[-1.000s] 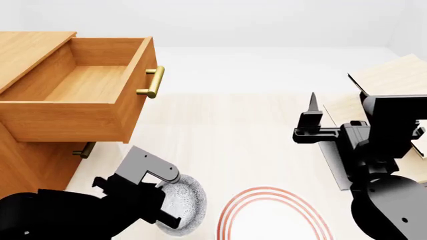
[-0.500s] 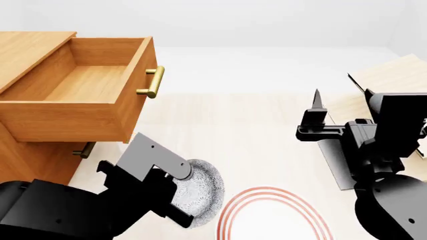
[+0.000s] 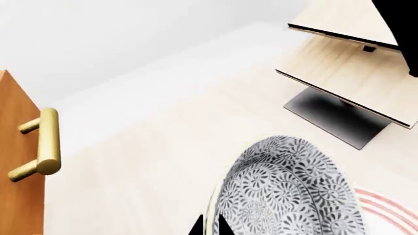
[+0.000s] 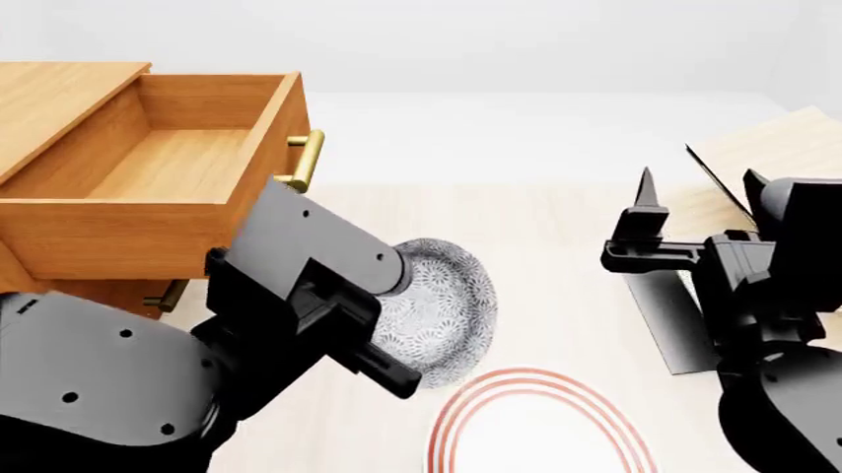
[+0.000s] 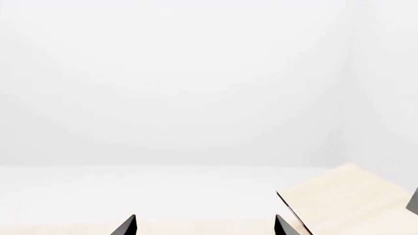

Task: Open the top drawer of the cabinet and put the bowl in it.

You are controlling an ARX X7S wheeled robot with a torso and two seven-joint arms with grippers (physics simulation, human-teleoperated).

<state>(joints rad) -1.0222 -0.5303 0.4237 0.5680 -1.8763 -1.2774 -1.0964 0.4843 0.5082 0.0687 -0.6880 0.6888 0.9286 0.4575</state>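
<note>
The cabinet (image 4: 53, 99) stands at the left. Its top drawer (image 4: 158, 168) is pulled open and empty inside, with the brass handle (image 4: 300, 163) on its front; the handle also shows in the left wrist view (image 3: 46, 147). My left gripper (image 4: 394, 365) is shut on the rim of the speckled bowl (image 4: 441, 310), holding it tilted on edge above the table, right of and below the drawer front. In the left wrist view my fingertips (image 3: 196, 228) pinch the bowl's (image 3: 287, 191) edge. My right gripper (image 4: 645, 232) is open and empty at the right, its jaws wide apart in the right wrist view (image 5: 203, 227).
The white plate with red rings (image 4: 539, 424) lies on the table in front of the bowl. The pale tilted shelf rack (image 4: 776, 148) on a black stand (image 4: 671, 315) is at the right. A lower drawer handle (image 4: 165, 296) shows under the open drawer.
My left arm has lifted the bowl off the table and carried it up and away, nearer the open drawer's front. My right gripper drifted slightly right.
</note>
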